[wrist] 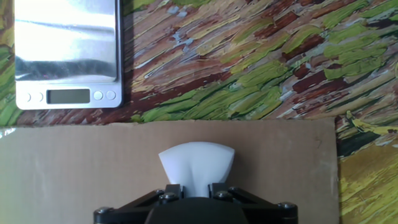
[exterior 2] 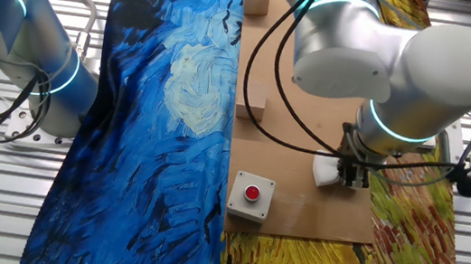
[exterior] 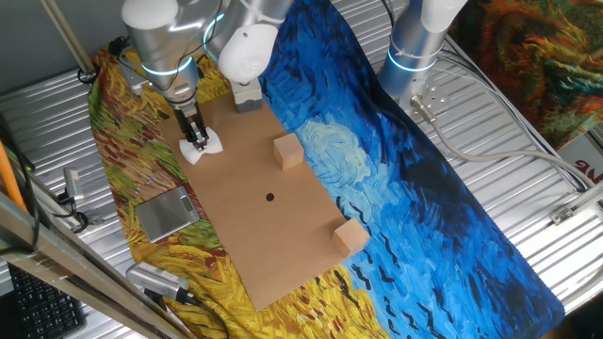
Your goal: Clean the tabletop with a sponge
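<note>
The tabletop point(exterior: 254, 226) is a tan-brown board with a small dark spot point(exterior: 269, 197) near its middle; it also shows in the other fixed view point(exterior 2: 301, 186) and the hand view point(wrist: 81, 168). The sponge point(exterior: 203, 147) is a white foam block pinched between the fingers, pressed on the board near its edge; it shows in the other fixed view point(exterior 2: 328, 172) and the hand view point(wrist: 196, 163), squeezed narrow at the fingers. My gripper point(exterior: 196, 137) is shut on it, pointing straight down; it also shows in the other fixed view point(exterior 2: 353, 177) and the hand view point(wrist: 194, 186).
Two tan wooden cubes point(exterior: 288, 152) point(exterior: 350, 236) sit on the board. A grey scale point(exterior: 167, 213) point(wrist: 67, 53) lies on the blue-and-yellow cloth point(exterior: 405, 179) beside the board. A grey box with a red button point(exterior 2: 251, 194) sits at the board's corner. A second arm point(exterior: 419, 47) stands behind.
</note>
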You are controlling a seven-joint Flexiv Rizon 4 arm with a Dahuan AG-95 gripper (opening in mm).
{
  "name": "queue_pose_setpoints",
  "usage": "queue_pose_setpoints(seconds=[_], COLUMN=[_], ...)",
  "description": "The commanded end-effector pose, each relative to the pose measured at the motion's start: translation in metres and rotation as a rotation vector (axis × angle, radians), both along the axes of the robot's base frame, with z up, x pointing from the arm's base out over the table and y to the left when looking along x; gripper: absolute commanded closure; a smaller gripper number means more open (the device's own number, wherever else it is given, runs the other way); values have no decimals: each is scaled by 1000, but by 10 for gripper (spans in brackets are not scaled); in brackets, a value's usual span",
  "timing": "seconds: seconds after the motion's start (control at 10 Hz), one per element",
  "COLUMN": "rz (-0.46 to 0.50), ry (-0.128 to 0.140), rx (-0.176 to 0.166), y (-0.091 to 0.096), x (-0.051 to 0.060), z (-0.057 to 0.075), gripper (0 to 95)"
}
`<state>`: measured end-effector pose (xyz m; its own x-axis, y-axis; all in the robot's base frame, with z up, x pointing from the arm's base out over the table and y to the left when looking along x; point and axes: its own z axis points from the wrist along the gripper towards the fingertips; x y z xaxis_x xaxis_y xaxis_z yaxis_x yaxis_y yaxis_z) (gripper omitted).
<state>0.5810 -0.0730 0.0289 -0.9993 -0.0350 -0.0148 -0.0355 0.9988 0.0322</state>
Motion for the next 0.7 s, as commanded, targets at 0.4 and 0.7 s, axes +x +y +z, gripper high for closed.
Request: queue_pose_setpoints(seconds=[0.4,0.7], rz=[-7,-19], ry=[3,1], rx=[0,-3], y=[6,12], x=[1,1], z=[3,1], gripper=[950,950])
